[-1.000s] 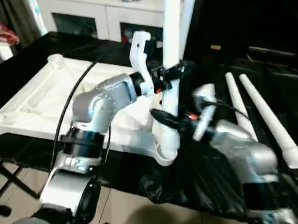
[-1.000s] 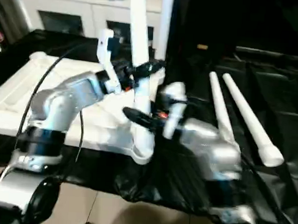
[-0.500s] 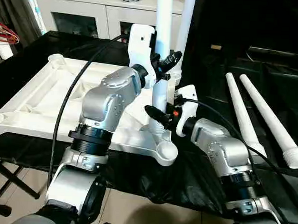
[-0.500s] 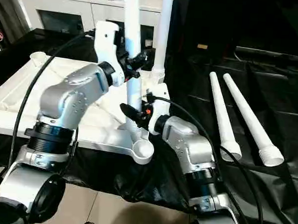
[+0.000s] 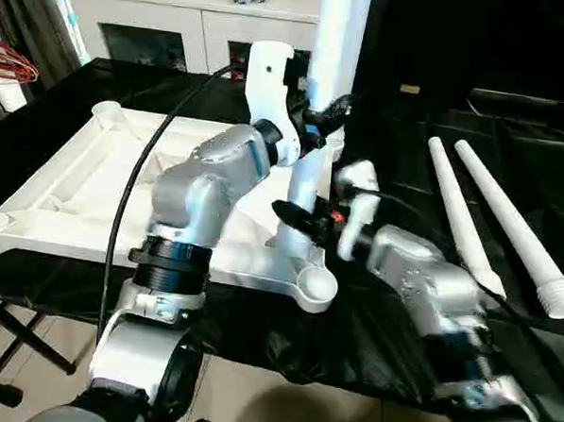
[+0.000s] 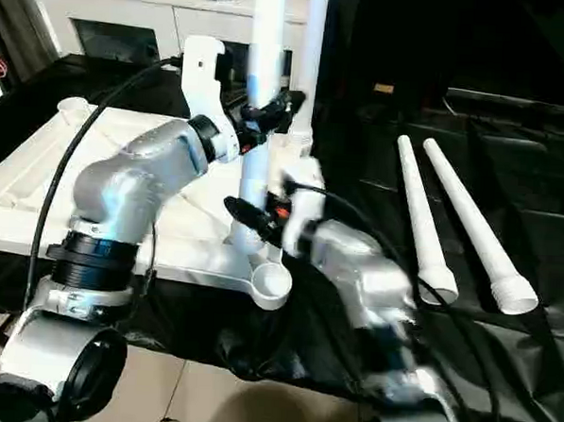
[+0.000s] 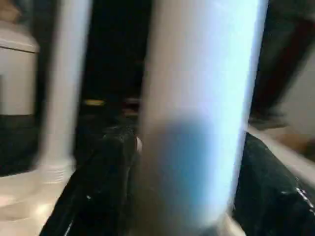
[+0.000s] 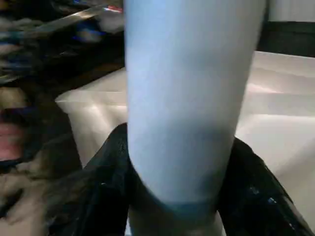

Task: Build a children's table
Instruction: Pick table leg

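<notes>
The white tabletop (image 5: 75, 191) lies underside up on the black-draped table. One white leg (image 5: 301, 179) stands nearly upright over its near right part, lower end just behind the empty corner socket (image 5: 316, 284). My right gripper (image 5: 296, 216) is shut on this leg low down, its fingers (image 8: 106, 187) pressed against both sides. My left gripper (image 5: 317, 123) sits around the same leg higher up. A second leg (image 6: 311, 71) stands upright at the far right corner. Two more legs (image 5: 461, 220) (image 5: 513, 228) lie side by side on the cloth to the right.
A white cabinet (image 5: 178, 26) stands behind the black-draped table (image 5: 398, 349). A black cable (image 5: 132, 184) arcs over my left arm. Dark folding stand legs (image 5: 10, 339) show on the floor at the lower left, below the table's near edge.
The held leg has tipped, its top swinging to the right. My right forearm has shifted slightly right and shows blurred. The two lying legs have stayed put.
</notes>
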